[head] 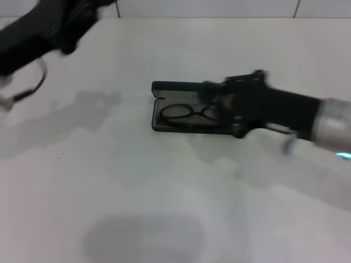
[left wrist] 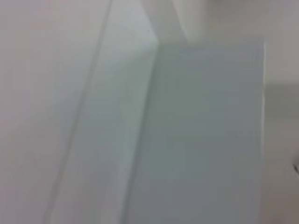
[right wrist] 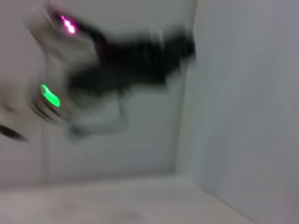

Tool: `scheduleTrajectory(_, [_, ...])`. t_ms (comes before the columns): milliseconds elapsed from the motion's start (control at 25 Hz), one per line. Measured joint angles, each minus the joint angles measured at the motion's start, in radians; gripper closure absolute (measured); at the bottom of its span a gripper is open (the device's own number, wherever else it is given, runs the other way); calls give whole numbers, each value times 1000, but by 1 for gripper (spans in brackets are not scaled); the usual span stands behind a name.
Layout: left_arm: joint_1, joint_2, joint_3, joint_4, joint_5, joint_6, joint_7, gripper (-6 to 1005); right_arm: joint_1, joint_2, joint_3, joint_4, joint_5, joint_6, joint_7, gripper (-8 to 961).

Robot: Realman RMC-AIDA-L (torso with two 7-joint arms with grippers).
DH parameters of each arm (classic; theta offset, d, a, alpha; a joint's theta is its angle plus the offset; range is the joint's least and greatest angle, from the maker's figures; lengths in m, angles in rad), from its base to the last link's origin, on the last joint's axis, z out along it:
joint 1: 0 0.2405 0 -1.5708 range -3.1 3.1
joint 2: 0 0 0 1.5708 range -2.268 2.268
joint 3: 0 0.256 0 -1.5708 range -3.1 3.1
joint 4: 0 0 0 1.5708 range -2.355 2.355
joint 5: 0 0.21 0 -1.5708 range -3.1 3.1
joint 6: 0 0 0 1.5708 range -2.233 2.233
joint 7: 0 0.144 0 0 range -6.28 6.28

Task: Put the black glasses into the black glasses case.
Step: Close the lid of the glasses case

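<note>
The black glasses case (head: 164,87) lies open in the middle of the white table, lid raised at its far side. Inside it, the black glasses (head: 184,113) lie flat, lenses showing against the lining. My right gripper (head: 218,102) reaches in from the right and hangs over the case's right end, covering that end of the glasses; its black body blurs into the case. My left arm (head: 49,27) is held high at the far left, away from the case, and also appears as a dark blurred shape (right wrist: 131,60) in the right wrist view.
The white table (head: 164,197) spreads out around the case, with a tiled wall behind its far edge. The left wrist view holds only pale table surface and wall. A loose cable (head: 34,87) hangs under the left arm.
</note>
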Motion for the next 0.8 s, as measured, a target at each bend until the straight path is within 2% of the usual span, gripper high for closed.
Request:
scheduleTrajectory(40, [-36,17,-1,31,50,-44,-57,931,-16,-1,67,28,29,-128,-4,799])
scheduleTrajectory(160, [-119,45,-7,109,188,-161,-182,922,-36,-2,204,125,71,-379,-14,796])
scheduleTrajectory(240, [-157,50,-30,150,281,-231,-232,915,-38,-1,250,188,81,-477,-16,794])
scheduleTrajectory(320, [-192,48,-72,207,414,-300,-304,872,-38,-1,273,240,82,-512,-17,792])
scheduleTrajectory(400, [-221,35,-109,261,564,-372,-382,829,-38,-1,283,285,83,-519,-21,789])
scheduleTrajectory(480, [-250,10,-146,293,700,-426,-425,795,-38,-1,291,316,84,-520,-28,787])
scheduleTrajectory(520, [-250,10,-146,293,700,-426,-425,782,-36,-1,298,333,86,-520,-33,786])
scheduleTrajectory(560, [-293,-31,-169,304,852,-459,-444,770,-36,-1,302,343,86,-520,-34,785])
scheduleTrajectory(600, [-299,-37,-169,304,870,-464,-447,758,-35,-1,308,356,86,-521,-37,784])
scheduleTrajectory(720, [-327,-84,-170,299,1000,-526,-464,737,-27,-1,325,390,92,-523,-40,780])
scheduleTrajectory(800, [-336,-105,-170,295,1071,-560,-477,744,-23,-2,332,407,95,-524,-41,778])
